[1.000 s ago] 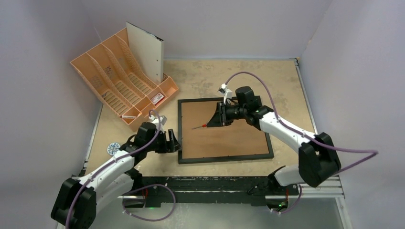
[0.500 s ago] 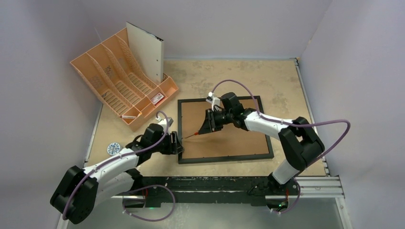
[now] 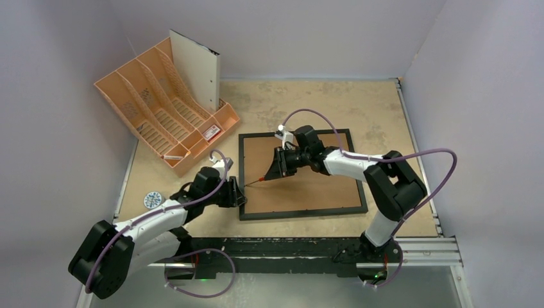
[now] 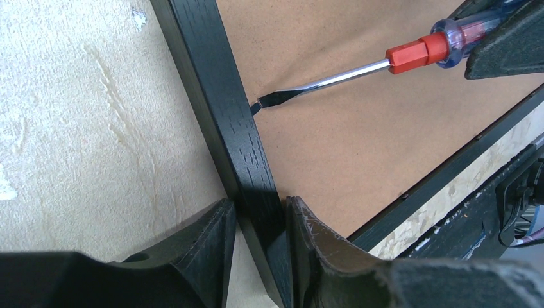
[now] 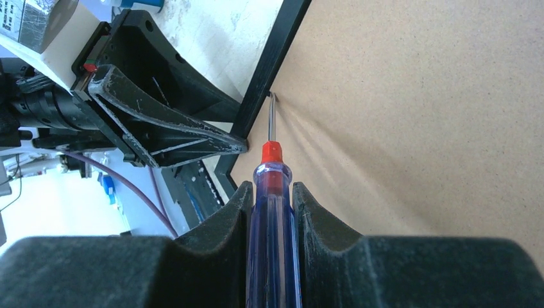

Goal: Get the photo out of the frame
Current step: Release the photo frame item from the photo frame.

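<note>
While the left end effector [image 4: 258, 212] pinches the 9 o'clock rail of the frame [image 4: 205, 70], the right end effector [image 5: 271, 192] is clamped on a screwdriver [image 4: 417, 54]. Its tip sits right at that rail's inner edge.

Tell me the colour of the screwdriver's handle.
The screwdriver handle is translucent blue with a red collar at the shaft end. It shows clearest in the right wrist view.
</note>
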{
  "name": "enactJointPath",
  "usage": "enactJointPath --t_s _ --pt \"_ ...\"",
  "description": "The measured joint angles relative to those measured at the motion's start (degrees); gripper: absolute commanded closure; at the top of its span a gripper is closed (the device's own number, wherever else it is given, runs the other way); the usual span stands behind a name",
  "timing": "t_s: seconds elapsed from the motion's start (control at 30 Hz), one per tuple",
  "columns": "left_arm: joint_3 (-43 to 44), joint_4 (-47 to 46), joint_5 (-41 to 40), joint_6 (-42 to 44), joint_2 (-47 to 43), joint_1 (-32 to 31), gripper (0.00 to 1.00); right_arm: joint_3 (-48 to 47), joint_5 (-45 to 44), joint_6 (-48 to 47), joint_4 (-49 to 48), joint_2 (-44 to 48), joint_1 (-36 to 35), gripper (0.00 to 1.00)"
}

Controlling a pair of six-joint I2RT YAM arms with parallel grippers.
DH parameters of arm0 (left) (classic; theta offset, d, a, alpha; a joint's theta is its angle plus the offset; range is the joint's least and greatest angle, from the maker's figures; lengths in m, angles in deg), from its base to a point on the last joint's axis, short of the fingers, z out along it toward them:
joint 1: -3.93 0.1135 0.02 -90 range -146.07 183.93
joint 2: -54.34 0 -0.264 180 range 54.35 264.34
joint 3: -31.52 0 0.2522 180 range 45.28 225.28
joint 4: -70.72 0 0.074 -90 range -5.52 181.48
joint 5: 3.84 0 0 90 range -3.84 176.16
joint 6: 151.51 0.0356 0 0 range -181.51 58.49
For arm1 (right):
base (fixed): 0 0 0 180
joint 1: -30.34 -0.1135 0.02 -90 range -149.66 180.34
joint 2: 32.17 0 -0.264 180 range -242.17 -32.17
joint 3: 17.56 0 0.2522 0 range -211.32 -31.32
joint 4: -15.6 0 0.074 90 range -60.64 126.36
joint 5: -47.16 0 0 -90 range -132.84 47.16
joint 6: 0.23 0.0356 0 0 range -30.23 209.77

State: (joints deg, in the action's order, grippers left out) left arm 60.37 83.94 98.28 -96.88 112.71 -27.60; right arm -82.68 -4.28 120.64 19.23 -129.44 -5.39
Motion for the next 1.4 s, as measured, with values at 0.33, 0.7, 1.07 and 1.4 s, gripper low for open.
enactJointPath --t_s 0.33,0.7,1.07,1.4 --pt "0.0 0.2 -0.3 0.0 -0.3 0.0 0.74 0.0 3.3 -0.2 -2.3 -2.0 0.4 1.00" --pt "-0.1 0.3 -0.3 0.0 -0.6 0.0 0.83 1.2 6.7 2.7 -7.1 -4.6 1.6 1.00" --pt "-1.5 -1.7 -0.1 0.1 -1.0 0.0 0.93 4.1 8.0 10.2 -14.6 -6.4 1.9 1.00" --pt "-1.6 -1.8 -0.1 0.1 -1.1 0.0 0.98 1.8 5.1 10.1 -8.9 -5.2 1.0 1.00"
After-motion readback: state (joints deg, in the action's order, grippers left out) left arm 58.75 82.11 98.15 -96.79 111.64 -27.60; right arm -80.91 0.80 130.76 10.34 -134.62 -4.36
